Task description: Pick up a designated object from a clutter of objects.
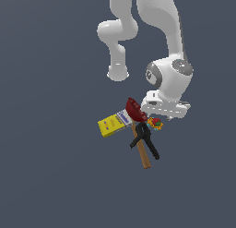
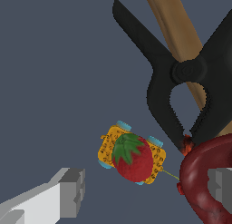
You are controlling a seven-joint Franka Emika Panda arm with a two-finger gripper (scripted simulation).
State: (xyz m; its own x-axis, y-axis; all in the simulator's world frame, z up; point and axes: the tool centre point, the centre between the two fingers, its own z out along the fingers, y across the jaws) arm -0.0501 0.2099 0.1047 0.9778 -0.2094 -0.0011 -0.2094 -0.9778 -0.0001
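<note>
The gripper stands wide open and empty, its two grey fingertips well apart, with the strawberry lying between and just ahead of them. The strawberry rests on top of a small orange-yellow piece with pale blue knobs at its edges, its green leafy cap turned away from the gripper. Close beside one fingertip sits the dark red bowl, and the black clamp has its jaws touching the bowl's rim, with the brown wooden stick running beneath the clamp. In the exterior view the arm hangs low over the heap, and the yellow box lies on the far side of the bowl from the gripper.

The strawberry looks small, light and rigid, with a smooth rounded body that may slip out of a shallow pinch. The best hold seems to be across its widest red part, below the cap, with the fingertips low enough to seat around the bulge. The risk is that one fingertip strikes the bowl's rim, or catches the orange-yellow piece underneath.
</note>
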